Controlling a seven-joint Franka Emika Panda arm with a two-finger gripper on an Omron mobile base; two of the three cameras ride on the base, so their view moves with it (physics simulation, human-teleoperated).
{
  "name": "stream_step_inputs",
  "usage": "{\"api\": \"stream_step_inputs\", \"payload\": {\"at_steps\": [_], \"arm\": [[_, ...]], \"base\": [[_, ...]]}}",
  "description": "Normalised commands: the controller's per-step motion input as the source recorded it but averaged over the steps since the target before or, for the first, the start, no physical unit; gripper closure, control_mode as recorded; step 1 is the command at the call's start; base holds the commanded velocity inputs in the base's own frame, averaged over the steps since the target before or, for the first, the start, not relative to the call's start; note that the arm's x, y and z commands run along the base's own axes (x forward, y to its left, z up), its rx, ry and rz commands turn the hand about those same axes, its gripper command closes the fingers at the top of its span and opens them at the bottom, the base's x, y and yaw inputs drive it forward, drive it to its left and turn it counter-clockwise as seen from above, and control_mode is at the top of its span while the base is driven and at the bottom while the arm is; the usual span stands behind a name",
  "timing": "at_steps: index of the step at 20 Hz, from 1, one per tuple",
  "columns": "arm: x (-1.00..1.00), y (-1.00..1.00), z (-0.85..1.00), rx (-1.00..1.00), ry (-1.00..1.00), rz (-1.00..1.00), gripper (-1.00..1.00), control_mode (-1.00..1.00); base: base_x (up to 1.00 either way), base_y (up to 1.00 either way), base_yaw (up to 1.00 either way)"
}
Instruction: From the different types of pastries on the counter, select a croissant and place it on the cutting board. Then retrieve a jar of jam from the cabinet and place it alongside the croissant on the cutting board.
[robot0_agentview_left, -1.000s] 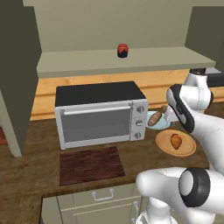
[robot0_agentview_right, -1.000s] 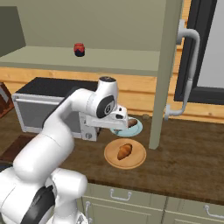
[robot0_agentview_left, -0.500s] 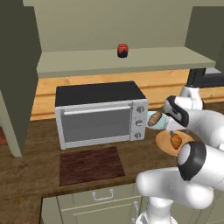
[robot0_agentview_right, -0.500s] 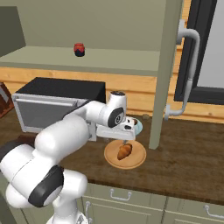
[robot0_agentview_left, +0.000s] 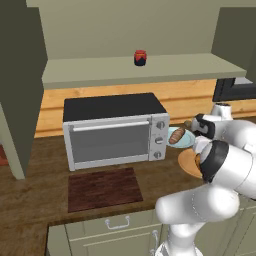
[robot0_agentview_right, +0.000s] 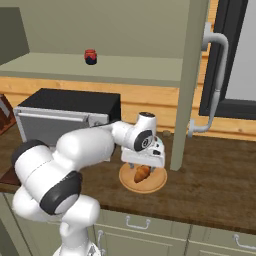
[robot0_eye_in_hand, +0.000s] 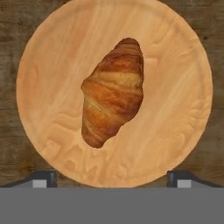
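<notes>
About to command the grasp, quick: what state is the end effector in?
End effector: open, holding nothing, poised above the croissant on the round wooden plate.

Wall: flat olive-grey surface (robot0_agentview_left: 125, 27) behind the shelf level.
Backsplash: horizontal light wooden panelling (robot0_agentview_left: 197, 95) between worktop and shelf.
Toaster oven: silver body with black top (robot0_agentview_left: 117, 131), glass door, three knobs on its right side; stands against the backsplash.
Window: dark frame with pale grey pane (robot0_agentview_right: 237, 55), at the right of the right base view.
Cabinet door handle: pale grey curved bar (robot0_agentview_right: 218, 75) running down in front of the window frame.
Base units: pale grey-green drawer fronts with curved handles (robot0_agentview_left: 118, 223).
Light: even, no strong shadows.
</notes>
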Motion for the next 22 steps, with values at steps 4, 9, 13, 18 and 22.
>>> {"api": "stream_step_inputs", "payload": {"at_steps": [4, 9, 13, 18, 22], "arm": [[0.22, 0.0, -0.1, 0.07, 0.0, -0.01, -1.0, -1.0], [0.31, 0.0, -0.12, 0.05, 0.0, 0.0, -1.0, -1.0], [0.21, 0.01, -0.38, 0.0, 0.0, 0.0, -1.0, -1.0], [0.18, 0.0, -0.58, 0.0, 0.0, 0.0, -1.0, -1.0], [0.01, 0.0, -0.71, 0.0, 0.0, 0.0, 1.0, -1.0]], "base": [[0.0, 0.0, 0.0], [0.0, 0.0, 0.0], [0.0, 0.0, 0.0], [0.0, 0.0, 0.0], [0.0, 0.0, 0.0]]}}
